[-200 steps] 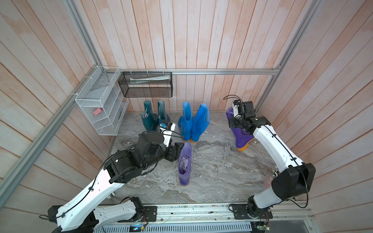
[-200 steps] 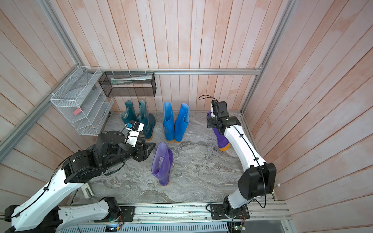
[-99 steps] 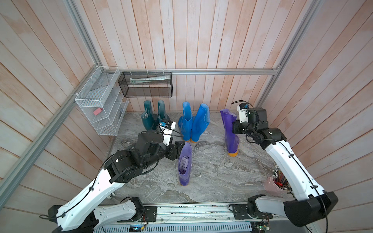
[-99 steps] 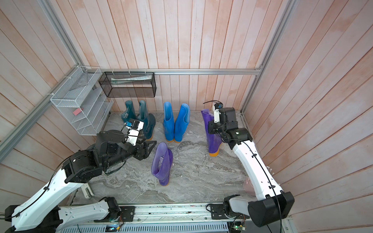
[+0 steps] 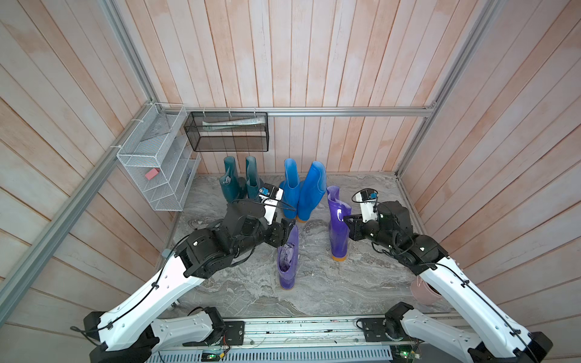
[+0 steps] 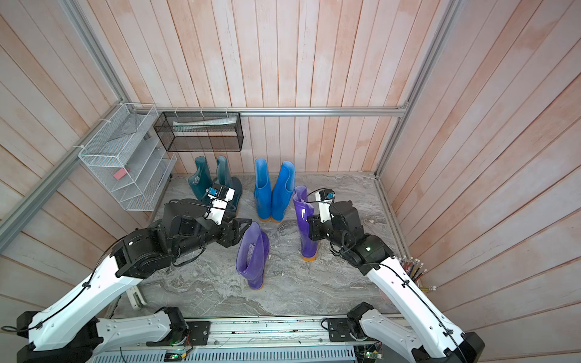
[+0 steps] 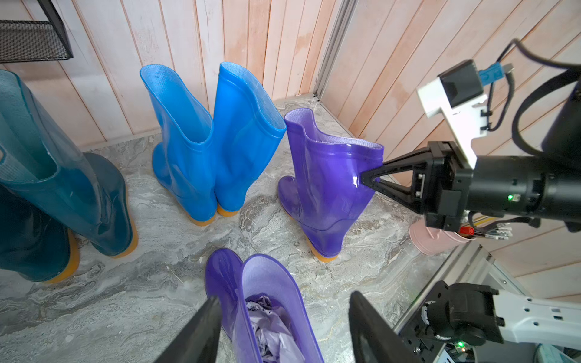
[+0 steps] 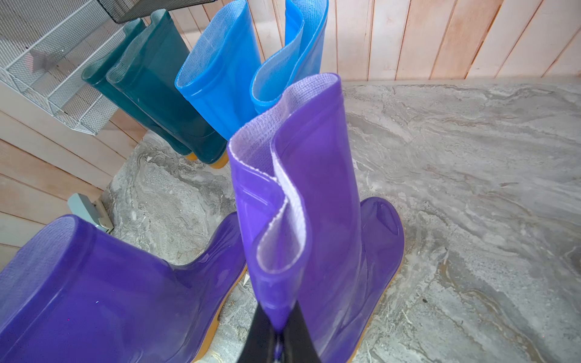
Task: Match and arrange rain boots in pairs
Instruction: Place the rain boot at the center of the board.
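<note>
On the grey marbled tabletop [image 5: 361, 283], two dark teal glossy rubber boots [image 5: 239, 184] and two bright blue glossy rubber boots [image 5: 301, 191] stand paired along the back wall. In front, the paler purple rubber boot [image 5: 287, 261] stands upright between the left gripper's [image 7: 286, 298] parted jaws; whether they touch it is unclear. Nearby, the right gripper [image 7: 369, 180] is pinched tight on the top rim of the upright darker purple rubber boot [image 7: 327, 188]
</note>
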`<state>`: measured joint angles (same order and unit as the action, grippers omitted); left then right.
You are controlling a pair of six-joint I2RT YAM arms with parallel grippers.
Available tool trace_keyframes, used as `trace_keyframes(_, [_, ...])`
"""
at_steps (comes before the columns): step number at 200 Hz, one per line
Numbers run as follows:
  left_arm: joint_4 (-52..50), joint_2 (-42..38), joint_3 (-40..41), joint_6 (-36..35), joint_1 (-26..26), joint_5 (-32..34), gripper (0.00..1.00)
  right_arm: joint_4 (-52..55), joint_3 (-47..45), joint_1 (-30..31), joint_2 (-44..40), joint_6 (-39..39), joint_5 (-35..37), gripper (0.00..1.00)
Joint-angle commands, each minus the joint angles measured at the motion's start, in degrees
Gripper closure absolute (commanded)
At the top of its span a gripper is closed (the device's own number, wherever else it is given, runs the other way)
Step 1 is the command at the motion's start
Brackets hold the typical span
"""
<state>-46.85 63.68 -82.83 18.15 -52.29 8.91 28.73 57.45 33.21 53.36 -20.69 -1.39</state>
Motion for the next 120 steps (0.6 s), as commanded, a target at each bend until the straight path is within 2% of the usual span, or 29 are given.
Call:
trace_keyframes(1, [1.69,0.29,-1.64,-1.09,0.17,-1.59,0.34,-2.59,-1.02,1.43,-3.73,-3.52,1.88,1.00])
trace_keyframes(92, [3.90,1.87,-0.89,-1.45,0.17,-4.76,0.34,3.57,-11.11,3.27,-13.25,-9.64,1.89,0.95])
trace_keyframes(120, [4.31,2.37,-0.79,-1.52,0.17,-5.21,0.34,5.13,-13.04,3.72,-15.70,-11.25,2.25,0.86])
